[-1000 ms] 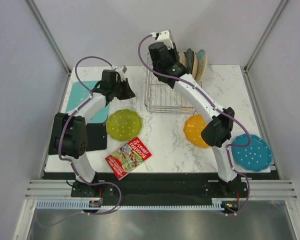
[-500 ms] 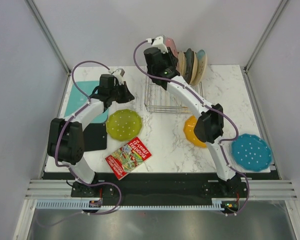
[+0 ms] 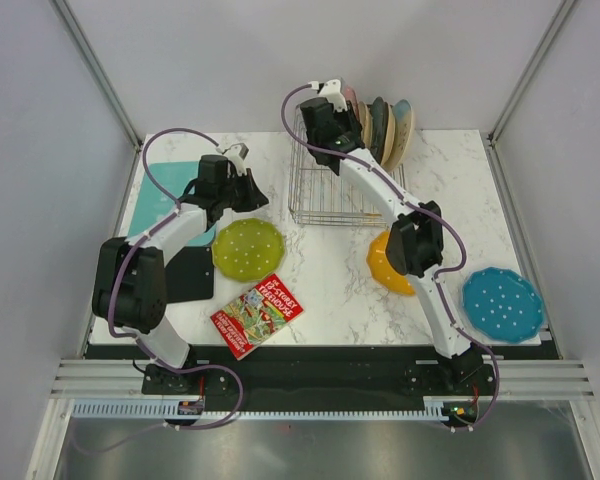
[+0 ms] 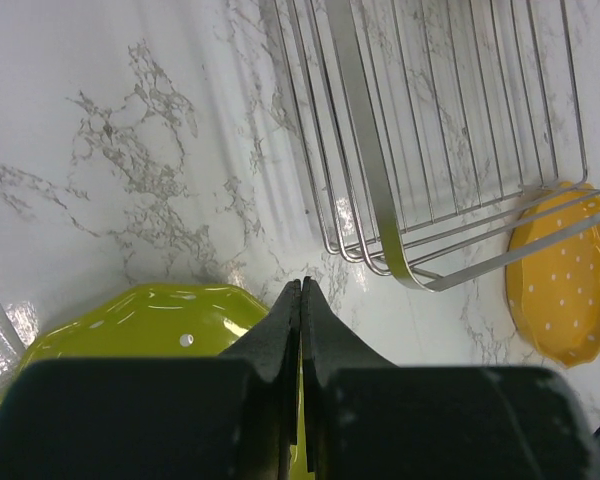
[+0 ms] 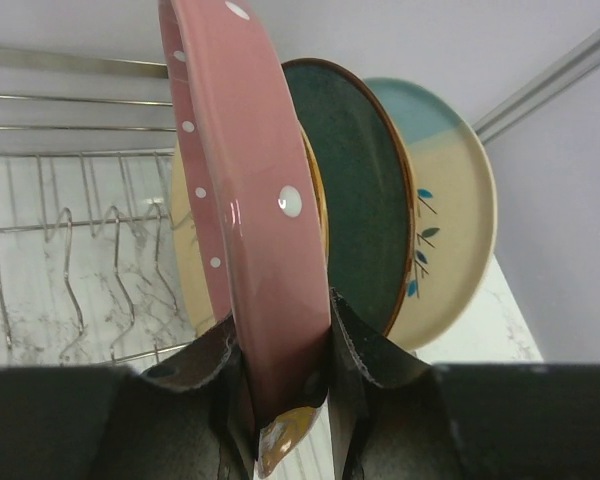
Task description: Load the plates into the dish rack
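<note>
My right end effector (image 5: 280, 385): gripping pink plate (image 5: 245, 220) over dish rack (image 5: 70, 250).
My left end effector (image 4: 301, 300): closed, beside dish rack.

light bright, even, diffuse, fr overhead. top view sharp thruout; soft short shadows under arms on marble table (image 3: 330, 290); bottom strip dimmer. left wrist view: wide-angle bend, dish rack (image 4: 365, 150) wires bow twd edges; white glare streaks on tabletop beside it; sheen on lime green plate (image 4: 150, 315); left fingers (image 4: 280, 335) close to lens, dark, soft focus. right wrist view: pink plate (image 5: 250, 220) glossy, specular streak along rim, crisp; wires behind slightly blurred; right pads (image 5: 370, 355) underexposed.
</note>
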